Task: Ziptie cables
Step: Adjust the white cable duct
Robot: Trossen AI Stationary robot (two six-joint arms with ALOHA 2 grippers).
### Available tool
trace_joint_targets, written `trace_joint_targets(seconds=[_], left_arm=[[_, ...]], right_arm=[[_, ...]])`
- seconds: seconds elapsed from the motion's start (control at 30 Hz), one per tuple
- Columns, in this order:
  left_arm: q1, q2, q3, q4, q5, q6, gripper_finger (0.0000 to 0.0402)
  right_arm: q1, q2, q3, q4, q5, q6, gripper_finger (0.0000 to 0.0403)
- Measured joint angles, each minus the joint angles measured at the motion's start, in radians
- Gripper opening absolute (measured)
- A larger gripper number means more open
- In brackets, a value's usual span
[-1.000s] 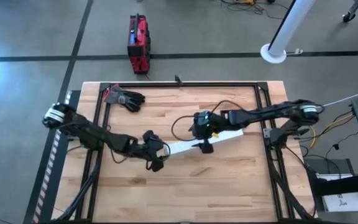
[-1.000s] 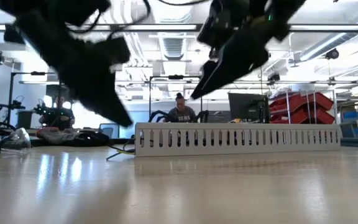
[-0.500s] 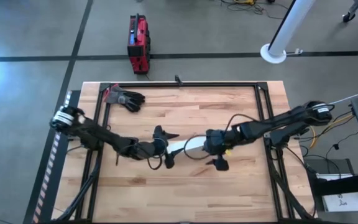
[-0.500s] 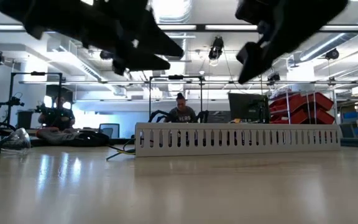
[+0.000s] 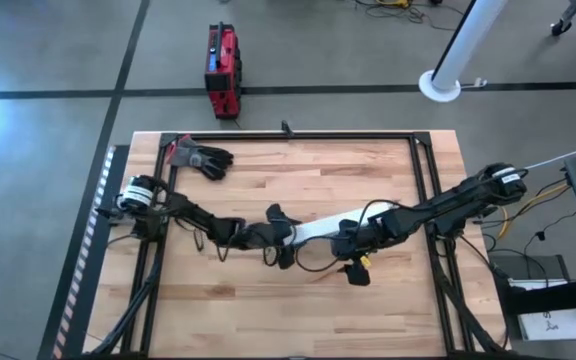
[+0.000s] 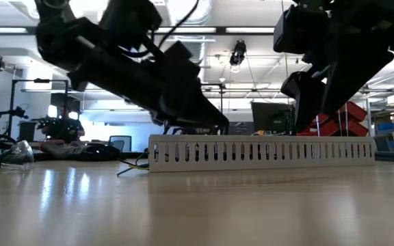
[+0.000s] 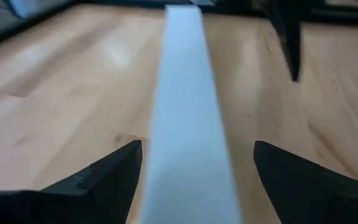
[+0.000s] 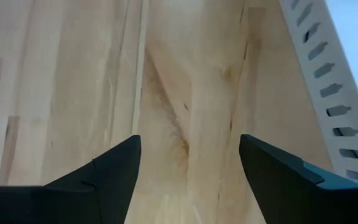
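Note:
My left gripper (image 5: 284,236) (image 7: 197,168) hovers open at the left end of the long white channel (image 5: 328,224) (image 7: 185,112). One finger stands on each side of the channel, apart from it. The channel lies flat near the table's middle, and its slotted wall (image 6: 262,152) shows in the low view. My right gripper (image 5: 356,268) (image 8: 190,168) is open over bare wood just near of the channel (image 8: 328,87), with nothing between its fingers. A few thin strands (image 6: 133,165) lie by the channel's left end in the low view. Whether they are the cables I cannot tell.
A pair of black gloves (image 5: 204,158) lies at the far left of the table. A black frame (image 5: 298,135) runs along the table's far and side edges. Bare wood (image 5: 288,310) spreads toward the near edge. A person (image 6: 198,123) sits in the room beyond.
My left gripper has gone toward the table's right edge and turned, so its fingers now straddle the channel's left end. My right gripper has left the channel's top, going toward the near edge and lower, and now stands over bare wood.

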State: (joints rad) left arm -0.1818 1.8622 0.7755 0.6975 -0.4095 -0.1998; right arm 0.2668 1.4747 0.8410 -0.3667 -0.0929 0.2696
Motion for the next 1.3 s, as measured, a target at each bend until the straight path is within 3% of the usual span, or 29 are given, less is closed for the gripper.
trace_joint_targets(seconds=[0.07,0.23,0.4,0.8,1.07,1.3], left_arm=[[0.003,0.020,0.036,-0.051,0.025,-0.002,0.0297],[0.020,0.087,0.149,-0.223,-0.053,-0.010,0.0301],[0.027,0.168,0.262,-0.337,-0.053,-0.008,0.0290],[0.025,0.168,0.443,-0.565,-0.007,0.056,0.0284],[0.025,0.169,0.490,-0.616,0.033,0.040,0.0312],[0.032,0.188,0.450,-0.602,0.036,-0.029,0.0322]], right_arm=[[0.000,0.000,0.000,-0.002,0.000,0.000,0.0256],[0.000,0.000,0.000,0.001,0.000,-0.008,0.0240],[0.000,0.000,0.000,-0.001,-0.004,-0.012,0.0226],[0.008,-0.003,0.000,-0.065,-0.012,-0.062,0.0213],[0.023,-0.005,0.000,-0.085,-0.011,-0.076,0.0220],[0.023,-0.005,0.000,-0.077,-0.011,-0.133,0.0209]])
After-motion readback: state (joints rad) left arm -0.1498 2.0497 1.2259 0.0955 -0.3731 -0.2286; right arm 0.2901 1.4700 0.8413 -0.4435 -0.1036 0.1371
